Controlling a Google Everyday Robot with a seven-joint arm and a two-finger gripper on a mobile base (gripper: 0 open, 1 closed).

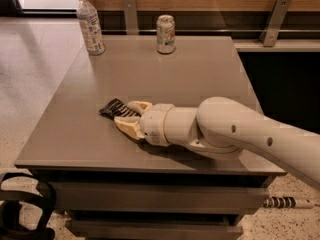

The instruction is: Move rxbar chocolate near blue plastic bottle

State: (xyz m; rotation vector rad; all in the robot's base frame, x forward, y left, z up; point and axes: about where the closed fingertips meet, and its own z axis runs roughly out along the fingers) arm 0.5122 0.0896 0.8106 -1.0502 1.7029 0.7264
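The rxbar chocolate [113, 108], a flat black bar with white stripes, lies on the grey table [200, 79] at its front left. My gripper [125, 114] reaches in from the right, and its two tan fingers [140, 105] close around the bar's right end at table level. The bar's left end sticks out past the fingers. The blue plastic bottle [90, 25], clear with a white cap and a pale label, stands upright at the table's far left corner, well away from the bar.
A pale metal drink can [165, 33] stands at the table's far edge, right of the bottle. A wooden wall with metal brackets [273, 20] runs behind. The light floor lies to the left; black equipment [25, 211] sits at the lower left.
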